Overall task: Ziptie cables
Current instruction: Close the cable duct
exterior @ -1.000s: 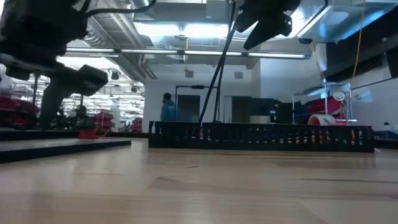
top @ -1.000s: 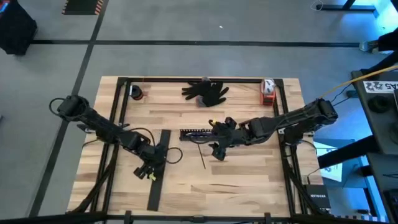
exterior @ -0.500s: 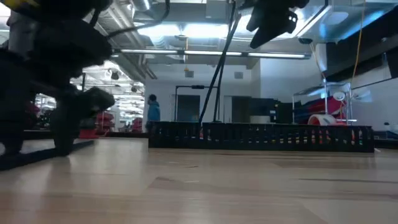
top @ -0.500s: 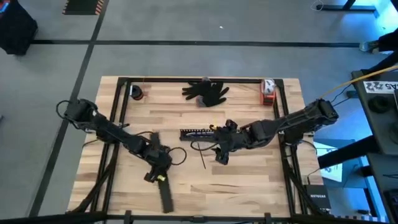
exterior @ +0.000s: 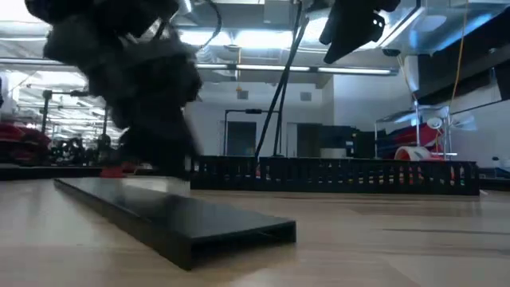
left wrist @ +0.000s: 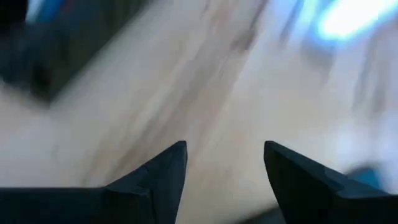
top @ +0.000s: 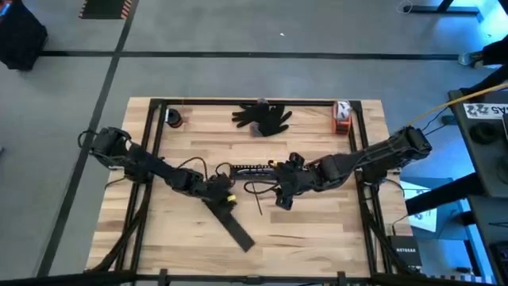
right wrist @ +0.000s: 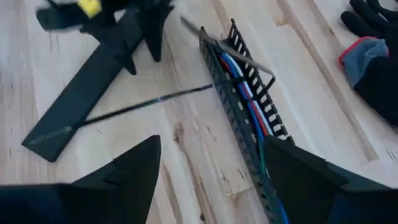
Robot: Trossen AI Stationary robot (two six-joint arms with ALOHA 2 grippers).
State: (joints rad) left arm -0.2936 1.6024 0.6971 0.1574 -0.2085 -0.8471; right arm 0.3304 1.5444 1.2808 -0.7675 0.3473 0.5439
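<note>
Left gripper (top: 225, 196): open, empty, mid-table beside flat black bar (top: 235, 228) | Right gripper (top: 279, 196): open, just right of cables (right wrist: 249, 102) lying in slotted duct (right wrist: 242, 118)

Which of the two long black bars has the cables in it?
The slotted comb-sided bar beside the right claw: blue, red and green cables run inside it. The flat bar by the left claw carries none.

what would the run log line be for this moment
left pincer: open, empty, by flat black bar | right pincer: open, above slotted cable duct | cables: in duct, untied
</note>
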